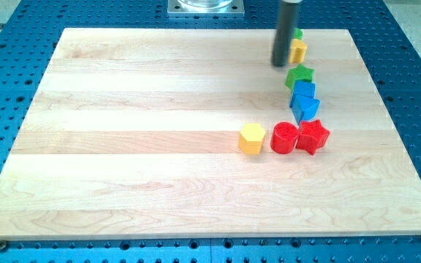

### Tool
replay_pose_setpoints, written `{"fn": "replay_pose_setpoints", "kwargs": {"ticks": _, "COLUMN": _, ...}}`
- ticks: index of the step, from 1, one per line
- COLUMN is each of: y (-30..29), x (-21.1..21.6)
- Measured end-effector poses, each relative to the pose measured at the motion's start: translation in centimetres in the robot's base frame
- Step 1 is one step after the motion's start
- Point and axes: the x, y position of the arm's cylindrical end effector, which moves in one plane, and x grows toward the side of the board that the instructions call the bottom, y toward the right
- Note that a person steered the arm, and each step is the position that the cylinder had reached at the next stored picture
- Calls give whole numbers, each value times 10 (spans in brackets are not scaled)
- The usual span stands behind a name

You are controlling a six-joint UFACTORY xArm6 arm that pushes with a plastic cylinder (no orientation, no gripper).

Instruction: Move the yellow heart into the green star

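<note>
Worktop (123, 146): pale wood board, blocks gathered toward the view's right.
Yellow hexagon (251, 138): mid-board, just left of the red cylinder (284, 137); the red star (313, 136) touches that cylinder.
My tip (281, 65): a bare rod with no end effector to open or close; it sits just left of the yellow heart, apparently touching.
Yellow heart (297, 50): near the view's top, partly hidden by the rod; a green block (297, 33) peeks out behind it.
Green star (299, 75): just below the heart, blue blocks (305, 100) beneath.
Handling: likely light, rigid, slides easily; push from its top edge, downward.
</note>
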Motion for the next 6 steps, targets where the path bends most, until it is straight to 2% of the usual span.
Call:
{"fn": "replay_pose_setpoints", "kwargs": {"ticks": 1, "y": 22, "x": 6}}
{"fn": "replay_pose_setpoints", "kwargs": {"ticks": 2, "y": 82, "x": 1}}
{"fn": "replay_pose_setpoints", "kwargs": {"ticks": 3, "y": 131, "x": -40}}
{"fn": "replay_pose_setpoints", "kwargs": {"ticks": 4, "y": 78, "x": -64}}
{"fn": "replay_pose_setpoints", "kwargs": {"ticks": 5, "y": 5, "x": -6}}
{"fn": "replay_pose_setpoints", "kwargs": {"ticks": 6, "y": -13, "x": -6}}
